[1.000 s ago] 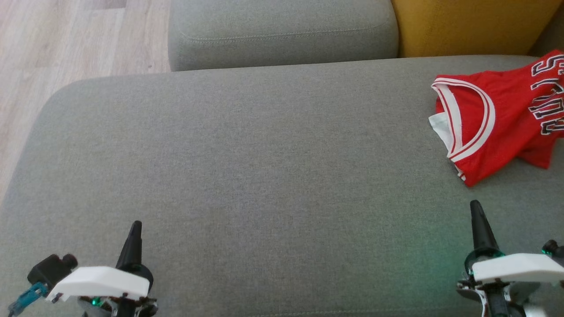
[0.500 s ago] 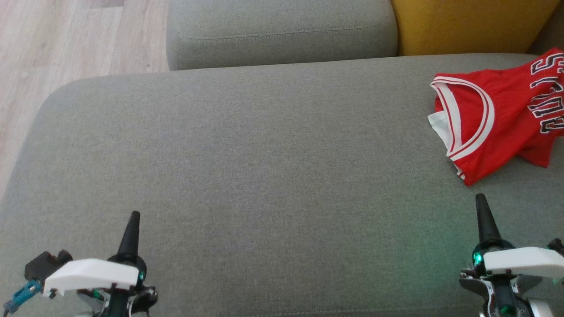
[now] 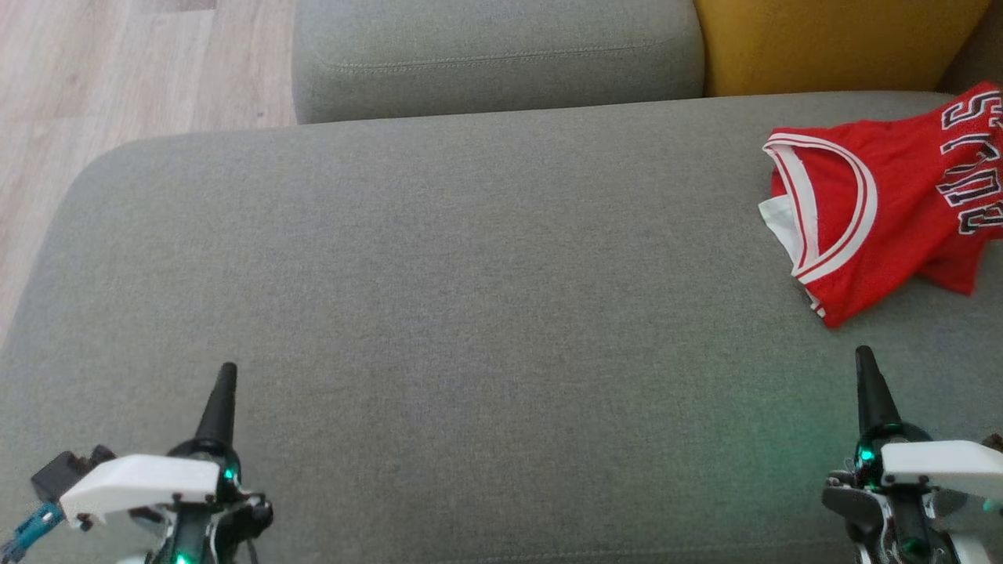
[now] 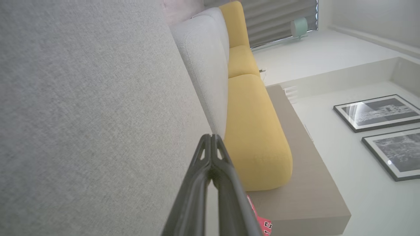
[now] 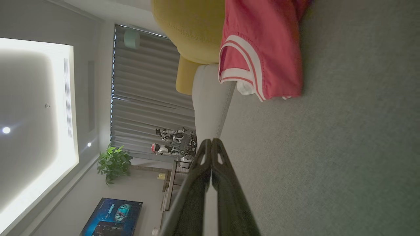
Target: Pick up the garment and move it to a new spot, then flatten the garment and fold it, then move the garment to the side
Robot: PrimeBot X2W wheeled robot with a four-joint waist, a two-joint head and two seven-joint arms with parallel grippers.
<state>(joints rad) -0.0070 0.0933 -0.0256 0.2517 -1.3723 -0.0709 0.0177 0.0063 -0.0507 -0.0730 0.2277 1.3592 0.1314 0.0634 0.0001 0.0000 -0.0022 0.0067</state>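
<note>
Jaws pressed shut and empty on both the left gripper [image 3: 226, 374] and the right gripper [image 3: 864, 359], poised well apart over the near edge of a grey sofa seat [image 3: 470, 274]. The red basketball jersey [image 3: 878, 211] lies loosely folded at the seat's right end, just beyond the right gripper and close to a yellow cushion [image 3: 831, 43].
</note>
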